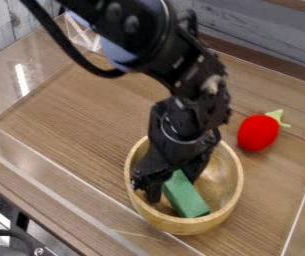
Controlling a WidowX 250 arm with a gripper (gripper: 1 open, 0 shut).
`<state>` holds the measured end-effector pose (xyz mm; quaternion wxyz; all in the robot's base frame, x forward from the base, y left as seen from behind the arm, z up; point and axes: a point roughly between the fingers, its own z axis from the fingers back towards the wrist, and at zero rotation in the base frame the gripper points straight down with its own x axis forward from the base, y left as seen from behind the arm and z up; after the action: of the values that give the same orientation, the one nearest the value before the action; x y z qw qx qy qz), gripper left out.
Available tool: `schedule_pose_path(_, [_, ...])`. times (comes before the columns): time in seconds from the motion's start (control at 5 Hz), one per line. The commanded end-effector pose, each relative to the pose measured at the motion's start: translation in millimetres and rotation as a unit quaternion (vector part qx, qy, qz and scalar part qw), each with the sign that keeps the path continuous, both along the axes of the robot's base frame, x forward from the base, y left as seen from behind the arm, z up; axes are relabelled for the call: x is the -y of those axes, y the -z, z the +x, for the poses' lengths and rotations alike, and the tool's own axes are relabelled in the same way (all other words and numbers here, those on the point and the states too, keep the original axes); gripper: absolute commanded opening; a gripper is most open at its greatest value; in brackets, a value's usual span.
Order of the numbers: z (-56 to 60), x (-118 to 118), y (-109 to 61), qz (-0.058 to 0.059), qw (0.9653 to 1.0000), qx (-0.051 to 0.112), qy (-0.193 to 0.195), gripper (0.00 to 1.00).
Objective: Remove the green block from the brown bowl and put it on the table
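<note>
The brown bowl (232,196) sits on the table (68,120) right of centre, near the front. Inside it lies the green block (191,197), slanting from upper left to lower right. My gripper (170,180) points straight down into the bowl, open, with one finger (144,184) left of the block's upper end and the other on its right. The block's upper half is hidden behind the gripper, so I cannot tell whether the fingers touch it.
A red strawberry-like toy (258,131) lies on the wood to the right of the bowl. Low clear acrylic walls (35,170) border the tabletop at the front left and on the right. Bare wood stretches left of the bowl.
</note>
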<state>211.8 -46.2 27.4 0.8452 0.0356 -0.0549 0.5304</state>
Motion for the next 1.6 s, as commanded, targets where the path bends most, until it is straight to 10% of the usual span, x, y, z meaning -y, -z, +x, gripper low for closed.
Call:
schedule_pose_path(0.0, [5.6,-6.5,-22.5,-0.012,0.9998,0.005,0.012,1.0])
schedule_pose_path(0.4, [10.8,-19.6,-23.1,-0.041,0.9989,-0.016,0.019,1.0])
schedule_pose_path(1.4, [-0.8,-16.1,-5.8,-0.058,0.9937,-0.019,0.094,1.0])
